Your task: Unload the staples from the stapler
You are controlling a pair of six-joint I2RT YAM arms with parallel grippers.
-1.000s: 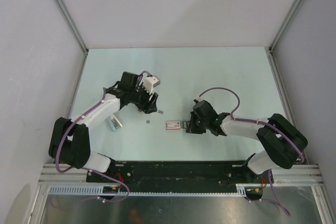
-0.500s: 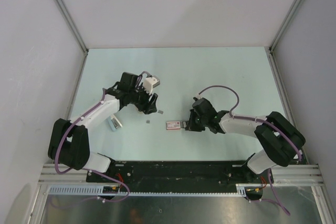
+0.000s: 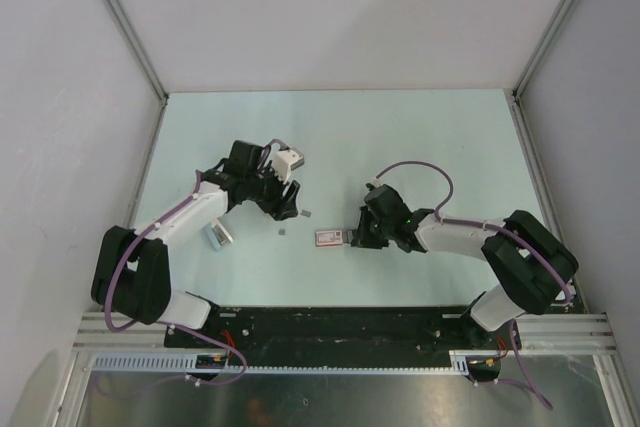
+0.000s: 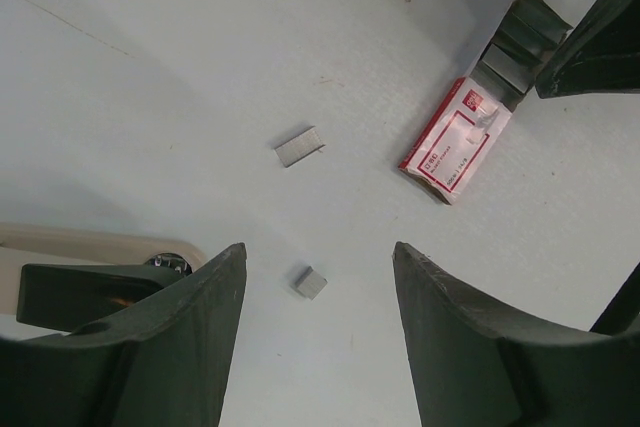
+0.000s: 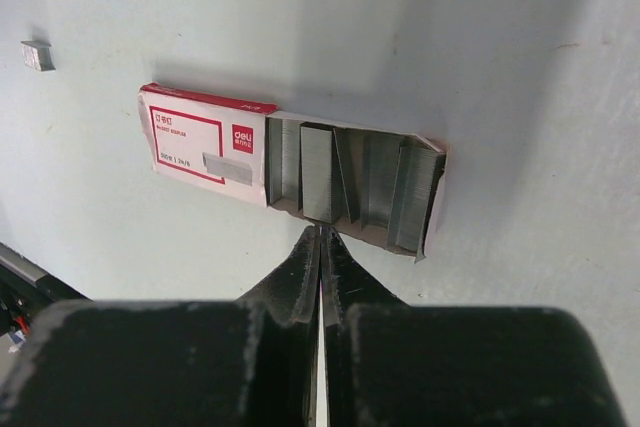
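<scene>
The stapler (image 3: 215,235) lies on the table under my left gripper; in the left wrist view only its end (image 4: 85,282) shows behind my left finger. Two small grey staple pieces (image 3: 308,214) (image 3: 285,232) lie loose on the table, and both show in the left wrist view (image 4: 299,146) (image 4: 311,282). My left gripper (image 3: 287,205) (image 4: 318,252) is open and empty above the nearer piece. My right gripper (image 3: 355,237) (image 5: 321,232) is shut, its tips touching the near edge of the open tray (image 5: 350,182) of the red-and-white box (image 5: 205,147).
The red-and-white box (image 3: 331,238) (image 4: 455,152) lies mid-table with several staple strips in its slid-out tray. Grey walls enclose the table on the left, back and right. The black rail carrying the arm bases runs along the near edge.
My right gripper has crept slightly left and away, closer against the box's tray. The left arm, the box and the loose staple pieces have hardly moved.
</scene>
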